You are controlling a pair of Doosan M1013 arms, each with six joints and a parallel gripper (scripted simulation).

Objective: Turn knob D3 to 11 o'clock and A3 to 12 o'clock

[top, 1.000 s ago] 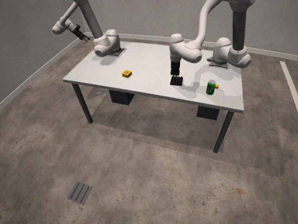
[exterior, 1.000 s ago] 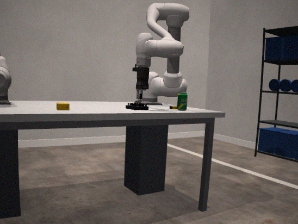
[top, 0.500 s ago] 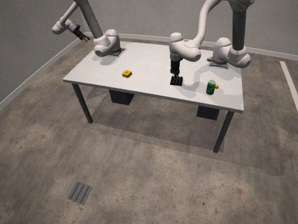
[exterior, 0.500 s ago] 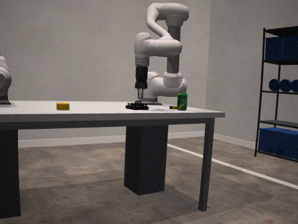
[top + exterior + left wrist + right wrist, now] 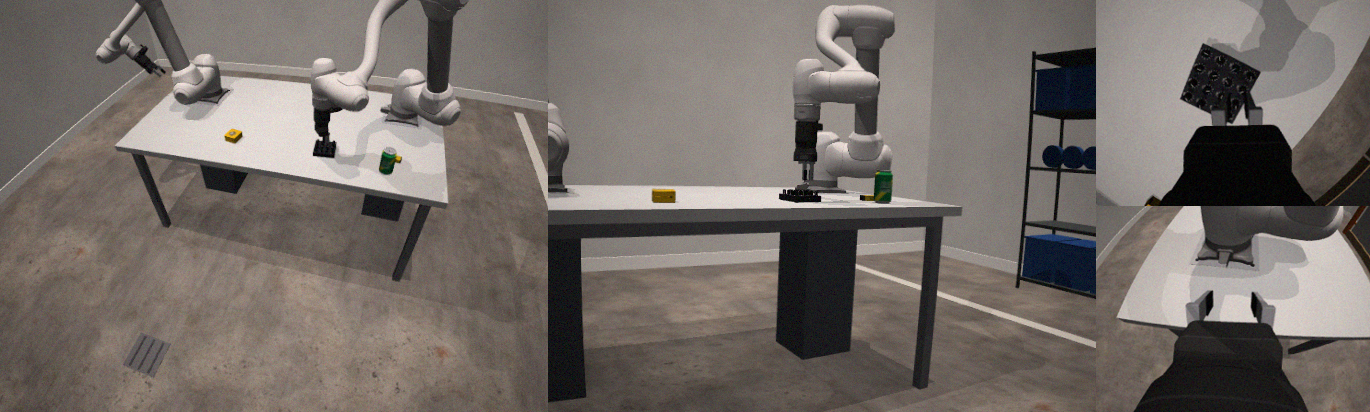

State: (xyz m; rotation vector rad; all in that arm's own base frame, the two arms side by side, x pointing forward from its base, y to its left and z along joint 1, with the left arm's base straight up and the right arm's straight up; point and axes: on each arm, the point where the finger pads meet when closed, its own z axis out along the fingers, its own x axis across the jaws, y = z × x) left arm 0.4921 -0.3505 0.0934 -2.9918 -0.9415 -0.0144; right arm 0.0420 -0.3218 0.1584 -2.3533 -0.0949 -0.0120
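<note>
The black knob box [image 5: 325,149] [image 5: 803,198] [image 5: 1224,71] lies flat on the table, turned at an angle in the left wrist view, with four rows of dark knobs and pale hour marks. My left gripper [image 5: 326,140] [image 5: 805,184] [image 5: 1237,100] points down just over the box, partly open. Its fingers stand either side of an edge knob next to a corner one [image 5: 1235,104] in the left wrist view; whether they touch it is unclear. Nearby knobs are partly hidden by the fingers. The socket cannot be made out, and the pointers are too small to read surely. My right gripper [image 5: 161,72] [image 5: 1232,299] is wide open and empty, away from the box.
A green can [image 5: 387,161] [image 5: 883,187] stands beside the box, with a small yellow object [image 5: 398,159] [image 5: 866,198] close to it. A yellow block [image 5: 233,136] [image 5: 664,196] lies on the table [image 5: 280,117] on the box's other side. The table's front edge is near the box.
</note>
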